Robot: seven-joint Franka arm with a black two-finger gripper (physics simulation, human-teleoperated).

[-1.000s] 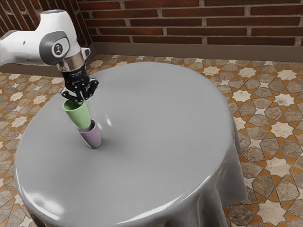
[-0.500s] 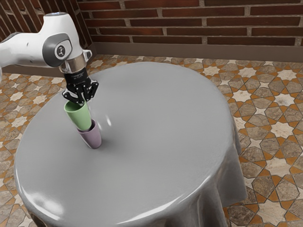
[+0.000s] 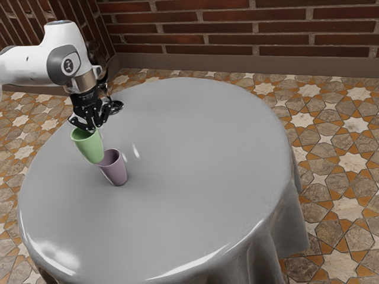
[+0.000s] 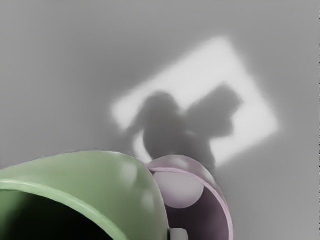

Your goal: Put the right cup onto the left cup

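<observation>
Our tool [image 3: 93,128], pinching the green cup [image 3: 88,147] at its rim, is farther toward nine o'clock in the exterior view than a moment ago. The green cup now hangs at about ten o'clock from the purple cup [image 3: 115,169] on the desk [image 3: 195,177], so we likely need to re-centre before lowering.

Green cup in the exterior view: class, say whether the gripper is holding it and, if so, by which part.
Yes: the gripper holds the green cup by its rim, at the top of the wall.
</observation>
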